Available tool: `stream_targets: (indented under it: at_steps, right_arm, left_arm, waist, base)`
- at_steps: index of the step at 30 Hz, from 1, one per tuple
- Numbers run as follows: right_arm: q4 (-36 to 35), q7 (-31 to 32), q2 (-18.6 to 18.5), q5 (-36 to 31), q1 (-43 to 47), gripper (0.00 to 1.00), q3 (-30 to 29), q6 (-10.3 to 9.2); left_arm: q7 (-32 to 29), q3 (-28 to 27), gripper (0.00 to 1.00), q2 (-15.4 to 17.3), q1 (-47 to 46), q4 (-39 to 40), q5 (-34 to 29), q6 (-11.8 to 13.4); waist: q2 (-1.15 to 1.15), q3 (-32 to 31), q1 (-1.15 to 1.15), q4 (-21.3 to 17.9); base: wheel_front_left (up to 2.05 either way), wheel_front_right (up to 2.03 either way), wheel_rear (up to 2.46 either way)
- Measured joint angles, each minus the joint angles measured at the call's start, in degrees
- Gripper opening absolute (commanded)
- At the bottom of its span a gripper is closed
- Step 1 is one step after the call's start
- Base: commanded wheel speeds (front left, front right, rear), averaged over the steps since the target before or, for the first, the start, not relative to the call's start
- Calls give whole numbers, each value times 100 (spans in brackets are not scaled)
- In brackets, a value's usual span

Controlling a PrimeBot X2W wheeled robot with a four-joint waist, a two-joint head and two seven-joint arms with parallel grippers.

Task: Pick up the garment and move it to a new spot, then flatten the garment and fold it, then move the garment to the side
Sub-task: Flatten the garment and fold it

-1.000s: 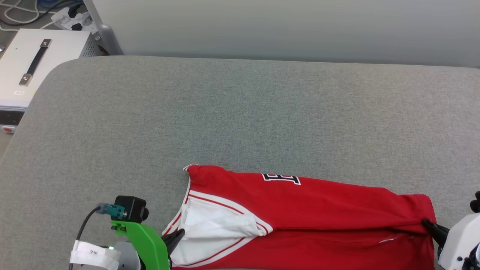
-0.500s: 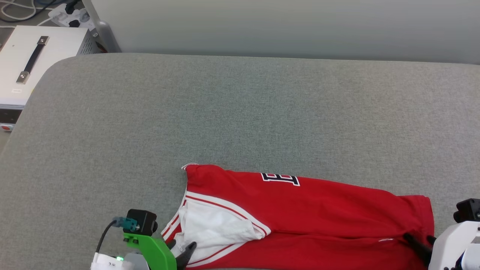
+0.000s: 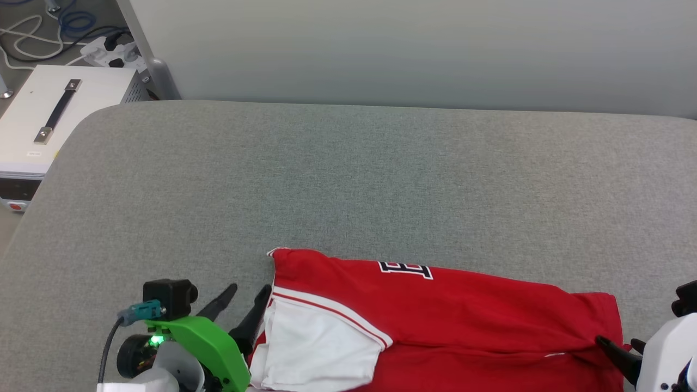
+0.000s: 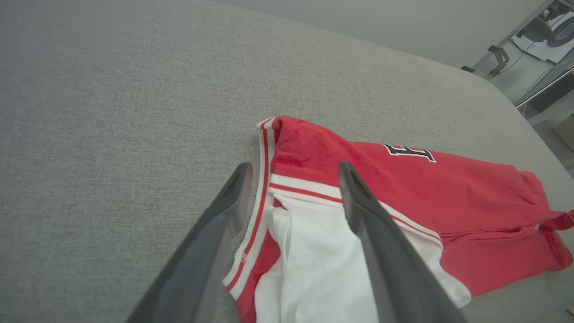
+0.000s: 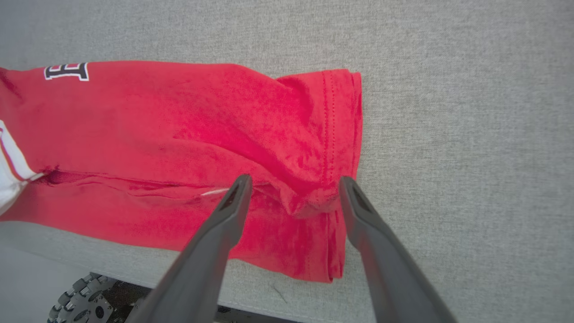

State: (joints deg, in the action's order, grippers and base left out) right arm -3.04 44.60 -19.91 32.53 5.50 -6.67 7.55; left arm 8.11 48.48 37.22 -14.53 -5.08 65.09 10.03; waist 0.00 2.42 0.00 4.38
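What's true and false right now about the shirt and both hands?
1. The left hand is open. True.
2. The right hand is shut on the shirt. False: it is open, fingers apart over the hem end.
3. The shirt lies at the near edge of the grey surface. True.
4. The white sleeve is at the right hand's end. False: it is by the left hand.
5. The whole print shows. False: only part of a letter shows at the far fold.
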Motion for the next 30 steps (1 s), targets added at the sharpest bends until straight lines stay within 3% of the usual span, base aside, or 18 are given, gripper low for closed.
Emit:
stream_targets:
  at_steps: [5, 8, 15, 21, 26, 30]
  right_arm:
    - [-282, 366, 215, -49, 9, 100, -376, -1]
    - [-303, 541, 316, -243, 6, 100, -611, -1]
    - [-113, 767, 672, -504, -220, 100, -1136, -1]
    - [280, 749, 767, -615, -465, 100, -1376, -1]
    - [560, 650, 792, -662, -475, 100, -1432, -1]
    - [735, 553, 789, -742, -476, 100, -1421, -1]
  left_arm:
    - [542, -211, 100, 3, -2, 24, -519, -4]
    - [650, -586, 100, -137, 0, 83, -851, -175]
    - [656, -2704, 100, -1035, 472, 621, -2788, -657]
    - [656, -4085, 100, -2093, 1102, 1057, -4235, -1415]
    - [656, -4715, 100, -2698, 1361, 1046, -4708, -1670]
    - [656, -4745, 100, -2829, 1376, 956, -4849, -1718]
  waist:
    - [0, 23, 0, 42]
    - [0, 87, 0, 73]
    - [0, 299, 0, 150]
    - [0, 468, 0, 219]
    - [0, 536, 0, 287]
    - [0, 584, 0, 336]
  base:
    - [0, 0, 0]
    - [0, 0, 0]
    - [0, 0, 0]
    - [0, 0, 0]
    - [0, 0, 0]
    - [0, 0, 0]
